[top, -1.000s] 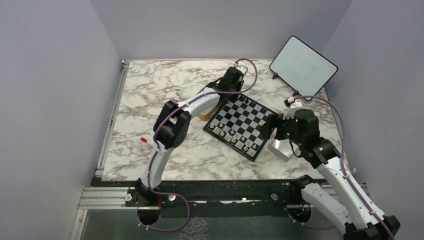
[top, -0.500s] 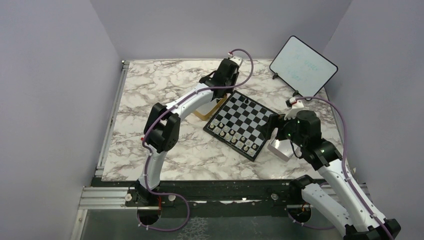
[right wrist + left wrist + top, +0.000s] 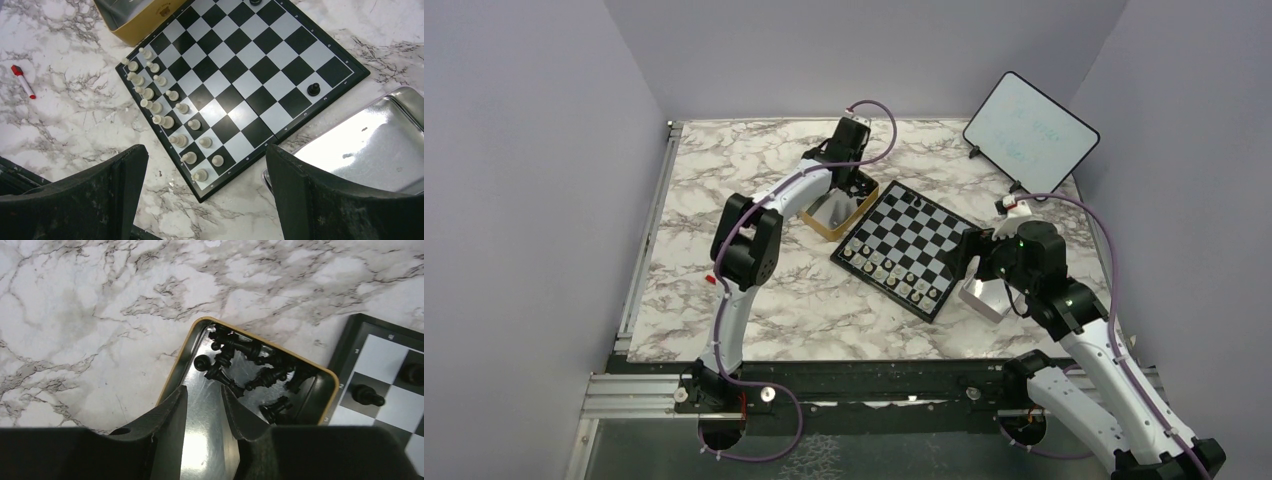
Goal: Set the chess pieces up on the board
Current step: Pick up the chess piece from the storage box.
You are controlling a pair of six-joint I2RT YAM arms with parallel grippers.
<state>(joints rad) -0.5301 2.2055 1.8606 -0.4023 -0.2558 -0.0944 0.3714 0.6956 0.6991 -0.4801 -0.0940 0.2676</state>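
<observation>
Tiny black chess pieces lie tangled in the gold metal tin beside the checked chessboard. Your left gripper hangs over them, jaws narrowly apart, empty; right gripper jaws wide, empty. Risk: closing on two tangled pieces, or flicking one out.

The board is the reference. Two rows of pieces stand along its near-left edge; one piece stands near its right corner. The tin, holding loose pieces, sits just beside its far-left edge. The tray lies beside its near-right edge. The whiteboard stands behind-right, and the marker lies well left.
</observation>
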